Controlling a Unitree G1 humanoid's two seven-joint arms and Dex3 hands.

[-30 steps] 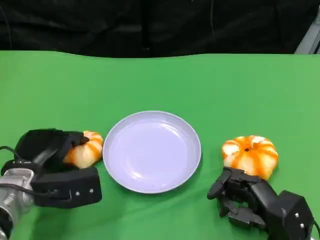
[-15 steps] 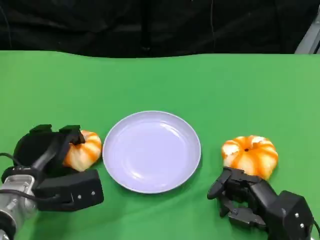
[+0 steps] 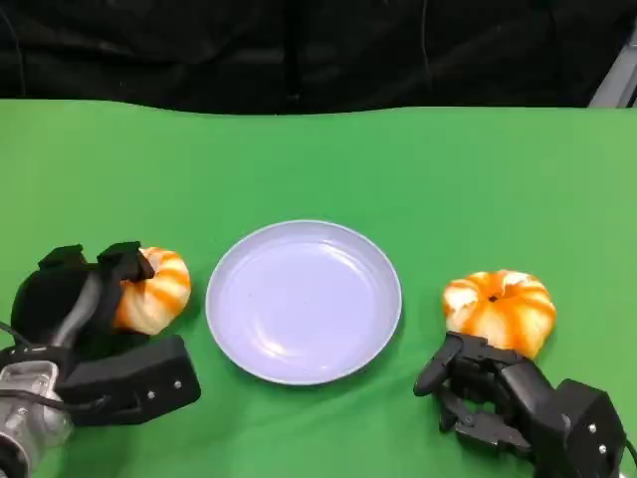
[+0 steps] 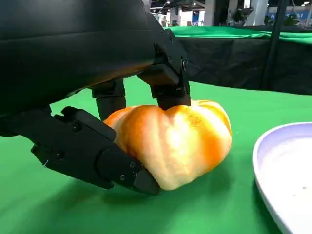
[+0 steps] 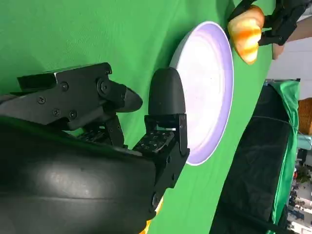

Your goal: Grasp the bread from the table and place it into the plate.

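The left hand [image 3: 85,299] is clamped on a bread roll [image 3: 151,290], fingers draped over the top and thumb tucked under the near side, a wrap that keeps the soft, lobed loaf from rolling out. In the left wrist view the roll [image 4: 174,140] sits snug between upper fingers [image 4: 165,83] and the lower digit, and it looks just clear of the green table [image 3: 318,159], though I can't be sure it has fully left the cloth. The plate [image 3: 239,261] lies just beside this hand, toward the robot's right, so the carry looks short: lift, shift across, release over the rim.

The right hand [image 3: 478,393] rests on the table with fingers curled in and nothing between them, parked close to its own bread [image 3: 500,308], which sits just beside its knuckles and untouched. That one looks set to wait its turn.

The count: 2 breads, 1 plate, 2 hands. The plate holds 0 breads so far, so the job seems barely under way.
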